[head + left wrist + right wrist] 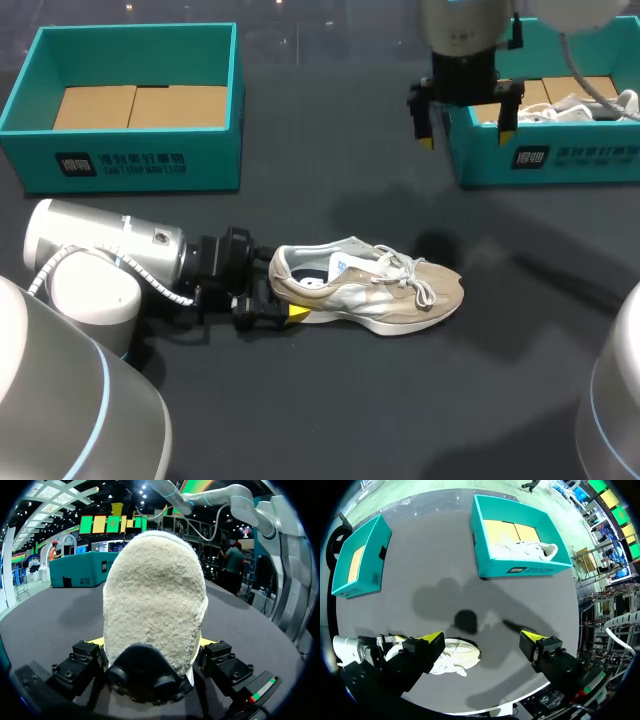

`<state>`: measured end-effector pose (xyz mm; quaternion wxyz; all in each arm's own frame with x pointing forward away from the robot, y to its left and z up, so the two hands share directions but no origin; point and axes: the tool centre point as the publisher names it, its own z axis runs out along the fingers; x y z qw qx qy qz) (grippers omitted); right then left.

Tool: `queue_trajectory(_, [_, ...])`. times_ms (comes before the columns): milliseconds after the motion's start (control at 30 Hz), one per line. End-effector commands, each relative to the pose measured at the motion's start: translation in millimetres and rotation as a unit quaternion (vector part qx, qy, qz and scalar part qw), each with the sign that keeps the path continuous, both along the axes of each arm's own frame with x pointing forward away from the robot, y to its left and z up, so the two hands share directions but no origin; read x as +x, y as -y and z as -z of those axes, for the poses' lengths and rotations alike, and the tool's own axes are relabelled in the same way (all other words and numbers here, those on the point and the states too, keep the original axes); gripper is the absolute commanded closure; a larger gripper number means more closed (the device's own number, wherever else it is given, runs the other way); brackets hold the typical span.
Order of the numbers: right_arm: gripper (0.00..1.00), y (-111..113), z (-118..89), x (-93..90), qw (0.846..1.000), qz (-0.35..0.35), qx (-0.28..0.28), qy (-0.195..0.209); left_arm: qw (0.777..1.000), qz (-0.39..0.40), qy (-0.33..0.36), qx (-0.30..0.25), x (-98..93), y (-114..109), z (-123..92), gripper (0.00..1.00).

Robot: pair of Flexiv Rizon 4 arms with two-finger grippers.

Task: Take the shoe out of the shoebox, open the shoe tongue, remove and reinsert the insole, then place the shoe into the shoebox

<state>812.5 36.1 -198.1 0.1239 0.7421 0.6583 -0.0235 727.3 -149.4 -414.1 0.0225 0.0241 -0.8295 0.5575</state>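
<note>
Two teal rectangular shoeboxes sit at the far side of the dark grey matte table point(330, 400). The left shoebox point(120, 160) shows only its plain brown cardboard floor. The right shoebox point(550, 160) has something white and soft-looking lying in it, can't tell exactly what. The thing that matters, a beige-and-white low sneaker point(370, 290) with suede-ish panels, white laces and a chunky white sole, is out of both boxes. It lies on the table near the middle, sole down, with its toe pointing to my right and its heel toward the left arm. Its opening shows pale lining with a bit of blue inside. The left gripper point(280, 300) lies low along the table and has the heel pinched: in the left wrist view the fuzzy, rounded beige heel sits right between the black fingers, with a yellow tip point(207, 641) peeking out on each side and pressed against it. The right gripper point(466, 138) hangs high above the table, just in front of the right shoebox's near wall. Its fingers are spread wide with nothing between them, well apart from the sneaker.
</note>
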Motion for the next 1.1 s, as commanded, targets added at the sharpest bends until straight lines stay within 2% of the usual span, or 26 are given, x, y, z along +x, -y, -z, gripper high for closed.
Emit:
queue_trajectory(33, [0.00, -32, 8, -12.4, 1.000, 0.004, -0.022, -0.003, 1.000, -0.001, 0.000, 0.001, -2.4, -3, 3, 1.00])
queue_trajectory(267, [0.00, -74, 26, -41.9, 0.999, 0.023, -0.025, 0.002, 1.000, -0.001, 0.000, 0.001, -2.4, -3, 3, 1.00])
queue_trajectory(400, [0.00, -101, 41, -56.5, 1.000, 0.025, 0.007, -0.014, 1.000, -0.001, 0.000, 0.001, -2.4, -3, 3, 1.00])
queue_trajectory(833, [0.00, -101, 41, -56.5, 1.000, 0.025, 0.007, -0.014, 1.000, -0.001, 0.000, 0.001, -2.4, -3, 3, 1.00])
queue_trajectory(967, [0.00, -130, 54, -69.0, 0.996, 0.082, -0.033, -0.028, 1.000, -0.001, 0.000, 0.001, -2.4, -3, 3, 1.00])
queue_trajectory(1100, [0.00, -146, 63, -77.9, 0.991, 0.116, -0.060, -0.043, 1.000, -0.001, 0.000, 0.001, -2.4, -3, 3, 1.00])
